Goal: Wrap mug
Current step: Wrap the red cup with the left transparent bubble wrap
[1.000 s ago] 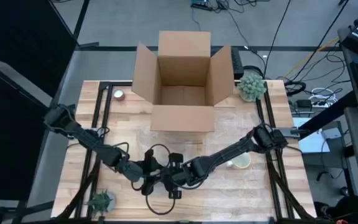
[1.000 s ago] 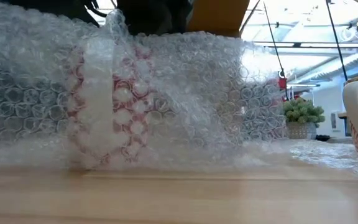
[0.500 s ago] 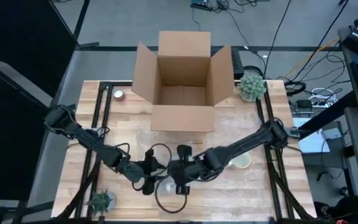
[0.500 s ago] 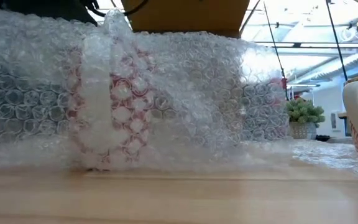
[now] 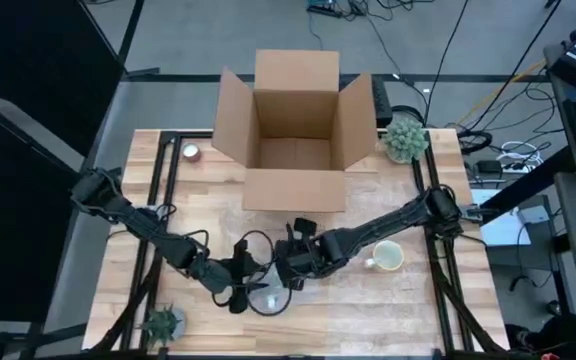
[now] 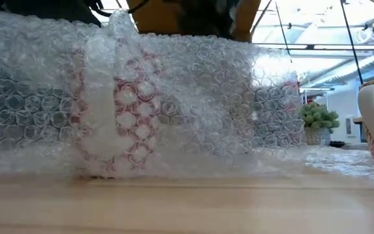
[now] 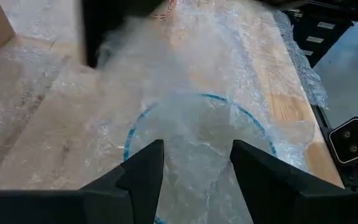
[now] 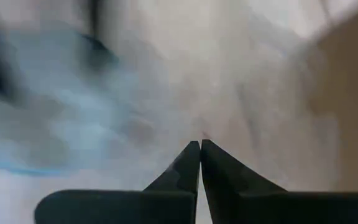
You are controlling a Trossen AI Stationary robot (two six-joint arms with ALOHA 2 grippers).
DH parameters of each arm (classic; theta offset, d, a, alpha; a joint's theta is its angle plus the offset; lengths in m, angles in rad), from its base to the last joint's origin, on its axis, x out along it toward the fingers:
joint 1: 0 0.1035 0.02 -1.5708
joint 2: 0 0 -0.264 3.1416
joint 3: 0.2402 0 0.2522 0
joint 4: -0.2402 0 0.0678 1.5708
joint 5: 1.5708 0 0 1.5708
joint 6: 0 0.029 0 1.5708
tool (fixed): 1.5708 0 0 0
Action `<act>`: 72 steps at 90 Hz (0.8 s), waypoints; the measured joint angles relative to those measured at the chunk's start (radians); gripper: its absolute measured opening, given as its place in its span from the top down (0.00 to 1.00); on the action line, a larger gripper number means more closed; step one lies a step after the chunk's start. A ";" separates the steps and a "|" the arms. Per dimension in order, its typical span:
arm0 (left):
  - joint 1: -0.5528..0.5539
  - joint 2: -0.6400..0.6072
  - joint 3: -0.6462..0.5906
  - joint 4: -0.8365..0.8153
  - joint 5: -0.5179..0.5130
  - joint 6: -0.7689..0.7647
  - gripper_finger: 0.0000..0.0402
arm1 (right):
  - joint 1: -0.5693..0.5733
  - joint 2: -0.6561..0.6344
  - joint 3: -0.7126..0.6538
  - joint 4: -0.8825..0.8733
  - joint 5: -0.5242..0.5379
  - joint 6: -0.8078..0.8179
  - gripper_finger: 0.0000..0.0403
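No words or labels can be read anywhere. The low view shows the red-patterned mug [image 6: 119, 104] rolled in bubble wrap [image 6: 193, 97] on the wooden table [image 5: 418, 310]. From above, the left gripper [image 5: 240, 292] is spread wide around the wrapped bundle, and the right gripper [image 5: 290, 268], pinched together and holding nothing, sits just beside it. An open cardboard box [image 5: 293, 135], a second mug [image 5: 388, 258] and small plants [image 5: 405, 138] stand around.

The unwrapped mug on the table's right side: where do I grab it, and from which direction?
Probably the rim, from straight above. The bare mug stands upright, mouth open upward, so one of the jaws can slip inside. Take the side opposite its handle, which points toward the middle of the table.
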 joint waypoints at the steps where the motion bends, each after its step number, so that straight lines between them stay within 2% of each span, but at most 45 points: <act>1: 0.000 0.000 0.000 0.000 0.000 0.000 0.55 | 0.004 -0.001 0.000 0.014 -0.002 -0.002 1.00; 15: 0.000 0.000 0.000 0.000 0.000 0.000 0.55 | 0.037 0.033 0.002 0.157 -0.069 -0.027 1.00; 50: 0.000 -0.016 -0.002 0.012 0.008 -0.005 0.55 | 0.012 0.129 0.004 0.202 -0.119 0.002 1.00; 72: -0.006 -0.118 0.060 -0.133 0.033 -0.014 0.55 | 0.012 0.134 0.002 0.200 -0.124 0.003 1.00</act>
